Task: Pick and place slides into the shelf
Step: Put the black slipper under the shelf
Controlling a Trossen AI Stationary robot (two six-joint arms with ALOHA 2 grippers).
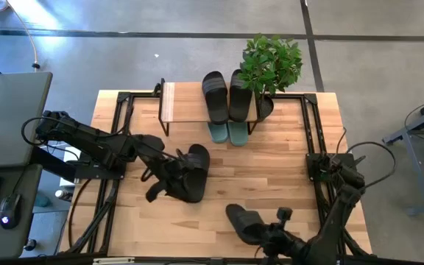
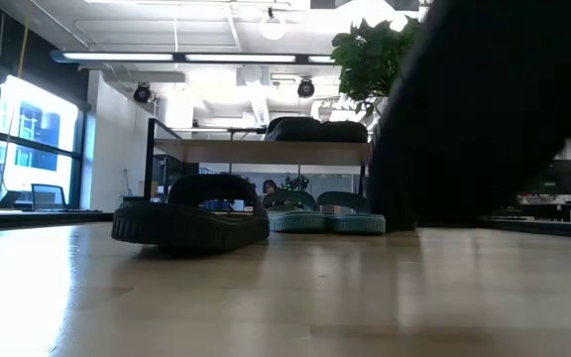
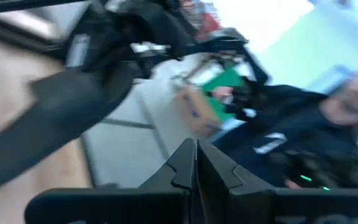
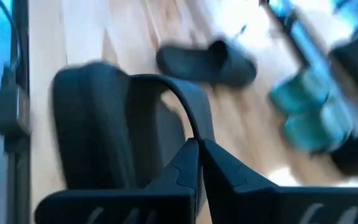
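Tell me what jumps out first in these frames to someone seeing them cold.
The shelf at the table's far edge, beside a potted plant, has a black pair on top and a sage-green pair beneath it. The right gripper is shut on the strap of a black slide at the near edge. The left gripper is shut, by another black slide mid-table.
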